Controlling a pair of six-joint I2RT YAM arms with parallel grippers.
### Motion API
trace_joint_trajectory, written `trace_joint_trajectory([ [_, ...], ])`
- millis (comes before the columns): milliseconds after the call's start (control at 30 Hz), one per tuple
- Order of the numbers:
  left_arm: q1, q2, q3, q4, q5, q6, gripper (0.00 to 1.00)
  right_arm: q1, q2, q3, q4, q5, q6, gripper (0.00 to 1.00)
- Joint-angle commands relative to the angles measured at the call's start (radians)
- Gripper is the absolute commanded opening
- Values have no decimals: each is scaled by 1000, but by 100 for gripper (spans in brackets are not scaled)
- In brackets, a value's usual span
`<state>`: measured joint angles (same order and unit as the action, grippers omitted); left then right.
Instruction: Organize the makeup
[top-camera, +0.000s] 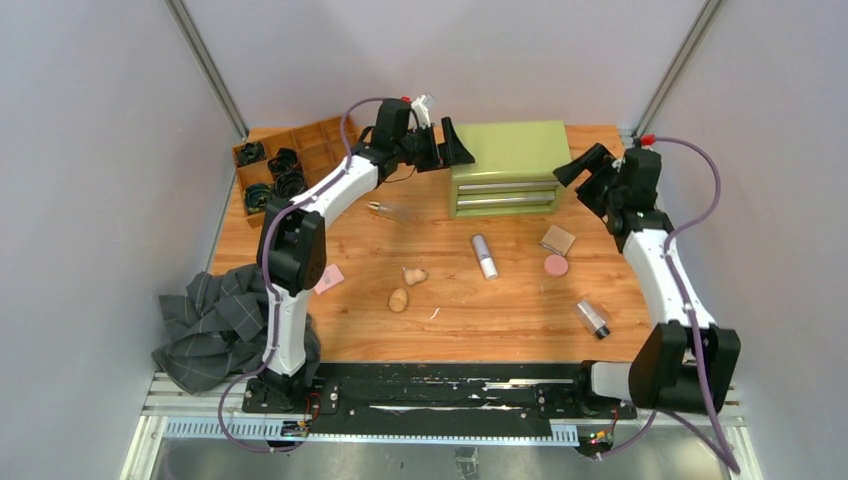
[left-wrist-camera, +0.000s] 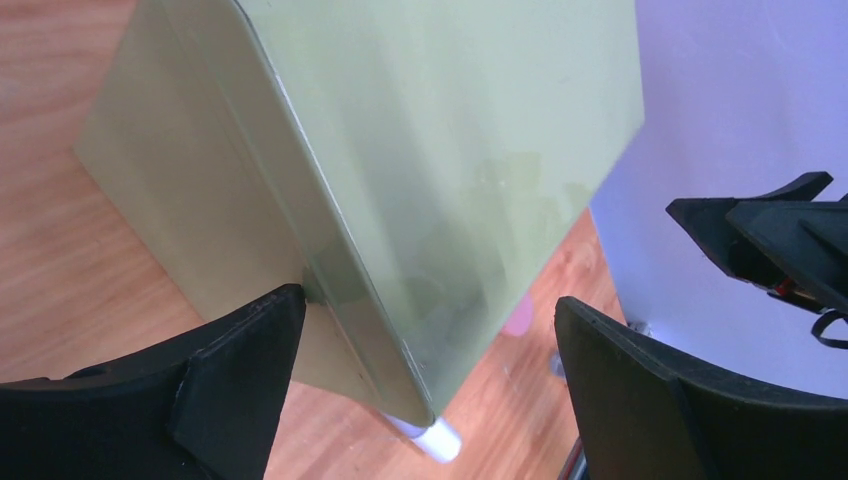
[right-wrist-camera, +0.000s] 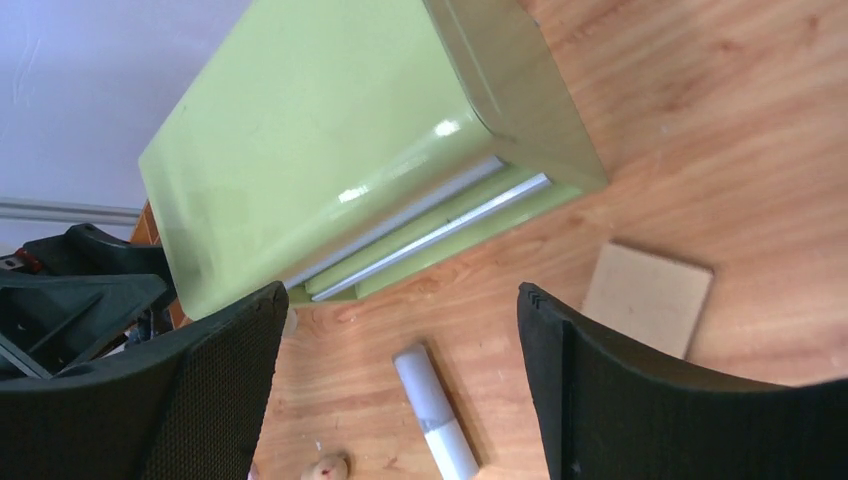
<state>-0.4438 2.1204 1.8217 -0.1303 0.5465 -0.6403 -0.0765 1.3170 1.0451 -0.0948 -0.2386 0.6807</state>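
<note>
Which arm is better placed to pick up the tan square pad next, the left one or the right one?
Right. The right tool hangs open just beyond the tan square pad, on the same side of the green drawer box. The left tool is at the box's other side.

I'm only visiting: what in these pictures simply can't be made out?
- Top view: what is inside the green drawer box; its drawers are shut.
- Top view: the rest of the pink item, partly under the left arm.
- Top view: any label on the dark-capped clear bottle, too small.
- Right wrist view: most of the beige sponge, cut off by the bottom edge.
</note>
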Motion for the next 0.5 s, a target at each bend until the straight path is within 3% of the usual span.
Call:
trace_joint_trajectory([
  [0, -44, -106, -65, 93, 81, -39, 98, -49, -124, -138, -52, 18, 61, 77],
  [67, -60, -124, -91, 101, 76, -40, 98, -51, -176, -231, 15, -3, 106, 62],
  [133, -79, -133, -103, 79, 45, -28, 98, -51, -214, -326, 105, -42, 167, 52],
  [300, -114, -149, -117, 25, -4, 9, 98, -50, -207, -489, 350, -164, 297, 47],
  [467, -105, -235, -125, -63, -116, 88, 98, -47, -102, -462, 419, -202, 306, 42],
])
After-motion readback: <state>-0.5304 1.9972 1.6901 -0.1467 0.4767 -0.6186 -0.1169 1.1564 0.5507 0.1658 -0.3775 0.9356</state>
